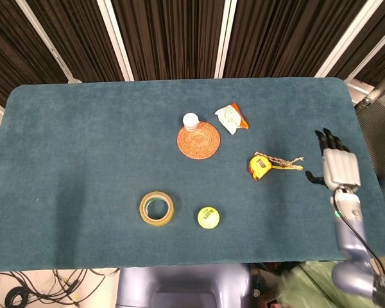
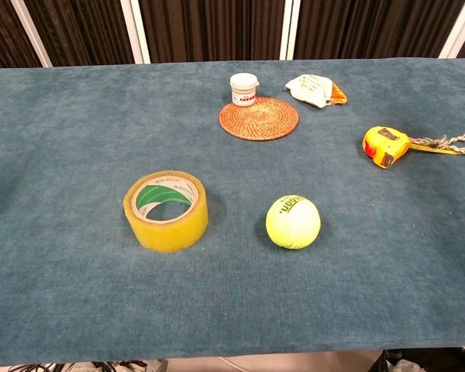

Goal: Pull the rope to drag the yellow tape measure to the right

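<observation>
Lying free on the cloth: the rope point(image 1: 283, 162), a short frayed twine trailing toward 3 o'clock from the yellow tape measure point(image 1: 260, 167), which sits right of centre on the table point(image 1: 83, 160).

Right hand point(image 1: 339, 168): fingers spread, holding nothing, the rope end lying free at its 9 o'clock side. Left hand: only a fingertip visible, at the left edge of the head view.

Risks, as I judge them:
- Thin limp twine on napped fabric; broad fingers may press it flat and fail to pinch it.
- A pull angled upward could tip the tape measure rather than slide it.
- Knot or attachment point too small to assess; it may slip under load.

Other items:
- Woven coaster point(image 1: 198, 140), round, orange, at 10 o'clock of the tape measure, with a small white jar point(image 1: 190, 120) touching its edge.
- Crumpled snack packet point(image 1: 230, 118), at 11 o'clock.
- Tennis ball point(image 2: 293, 221), fuzzy, at 7 o'clock.
- Roll of packing tape point(image 2: 167, 210), glossy, translucent yellow, left of the ball.
</observation>
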Motion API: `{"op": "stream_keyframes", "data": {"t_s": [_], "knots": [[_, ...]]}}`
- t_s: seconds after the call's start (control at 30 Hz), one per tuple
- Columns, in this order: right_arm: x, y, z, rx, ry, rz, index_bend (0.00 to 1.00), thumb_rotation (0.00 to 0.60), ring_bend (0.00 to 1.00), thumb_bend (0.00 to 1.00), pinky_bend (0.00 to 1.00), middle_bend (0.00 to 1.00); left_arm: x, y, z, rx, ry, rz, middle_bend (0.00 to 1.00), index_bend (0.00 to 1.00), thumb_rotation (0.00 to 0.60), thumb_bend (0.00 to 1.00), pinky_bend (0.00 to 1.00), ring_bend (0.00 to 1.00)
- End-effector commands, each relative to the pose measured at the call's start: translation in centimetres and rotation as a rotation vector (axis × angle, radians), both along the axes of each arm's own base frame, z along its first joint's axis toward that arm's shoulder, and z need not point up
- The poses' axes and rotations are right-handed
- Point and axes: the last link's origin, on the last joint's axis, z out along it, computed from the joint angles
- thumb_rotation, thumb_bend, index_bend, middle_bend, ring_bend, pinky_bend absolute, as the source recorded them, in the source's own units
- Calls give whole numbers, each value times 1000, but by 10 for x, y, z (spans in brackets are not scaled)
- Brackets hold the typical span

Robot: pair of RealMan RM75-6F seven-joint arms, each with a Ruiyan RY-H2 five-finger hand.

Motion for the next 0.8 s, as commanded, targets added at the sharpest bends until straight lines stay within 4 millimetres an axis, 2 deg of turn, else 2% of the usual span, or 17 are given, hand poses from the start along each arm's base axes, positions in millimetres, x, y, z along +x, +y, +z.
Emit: {"op": "stream_keyframes", "data": {"t_s": [0.03,0.37,0.4,0.67,0.8], "knots": [[-20,30,7,-7,36,4,0,600,71,179,197,0,0,0,0,0,0,0,0,107,600,306,0,0],[-47,89,26,-44,106,13,0,600,68,157,186,0,0,0,0,0,1,1,0,107,600,306,0,0],[-52,102,28,-47,113,7,0,600,66,154,183,0,0,0,0,0,1,1,0,107,600,306,0,0],[-68,164,22,2,131,12,0,600,64,131,182,0,1,-2,-1,-12,-1,4,0,109,600,305,0,0],[-68,175,21,-13,107,31,0,600,64,132,182,0,3,-3,-3,-22,-22,8,0,109,600,305,0,0]]}}
